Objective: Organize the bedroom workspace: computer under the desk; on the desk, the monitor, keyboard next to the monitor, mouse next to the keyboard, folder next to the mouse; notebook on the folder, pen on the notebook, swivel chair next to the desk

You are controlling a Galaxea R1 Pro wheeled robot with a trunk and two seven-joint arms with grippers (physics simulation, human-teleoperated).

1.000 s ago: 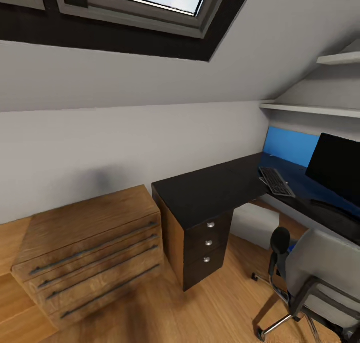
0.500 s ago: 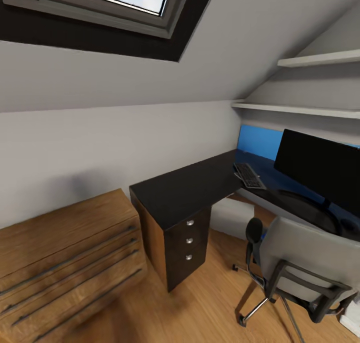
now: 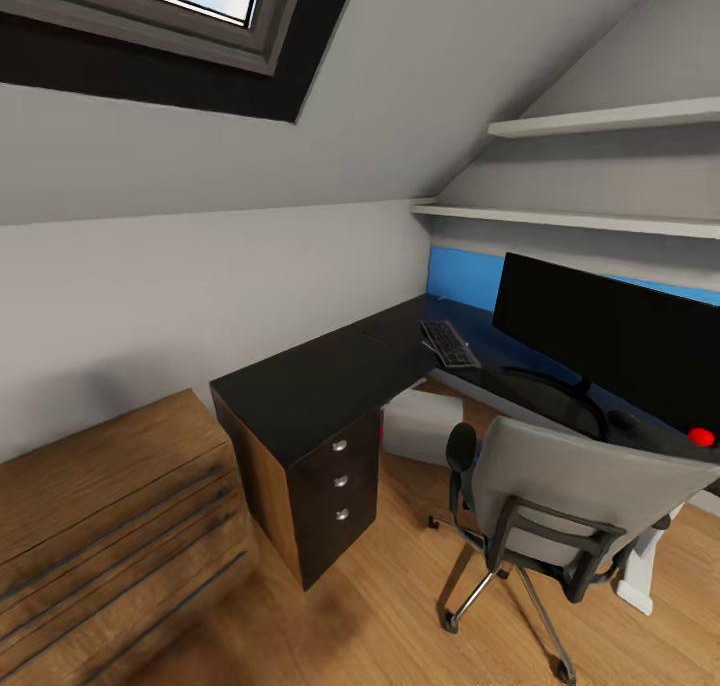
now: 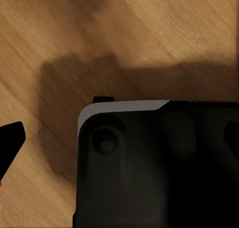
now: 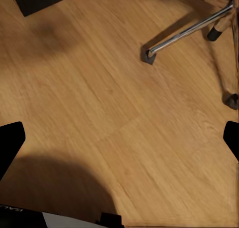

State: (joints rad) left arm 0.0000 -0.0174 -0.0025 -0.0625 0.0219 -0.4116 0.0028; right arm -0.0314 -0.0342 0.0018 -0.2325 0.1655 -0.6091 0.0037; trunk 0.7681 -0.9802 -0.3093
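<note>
The robot is rolling into the bedroom and is not working on anything with its arms yet. I think this is the drive-up step, before the folder gets picked up.

In the head view the black desk bends like an L. Its drawers with silver knobs sit at about 7 o'clock from the middle of the picture. The big black monitor stands on the desk at about 3 o'clock. The keyboard lies flat on the desk just beside the monitor, on its 9 o'clock side. A small red spot shows at the monitor's lower corner. The swivel chair is at about 4 o'clock, close to the desk with its grey back toward the camera. The back hides the seat, so I cannot tell if the folder is on it. A wooden drawer chest is at 8 o'clock.

Next, I think the robot needs to get around the chair to see the seat.

The right gripper looks down at the wood floor, near the chair's shiny legs. Its two dark fingertips sit far apart with nothing between them. The left wrist view shows floor and a dark robot part, so I cannot tell how wide the left gripper is.
</note>
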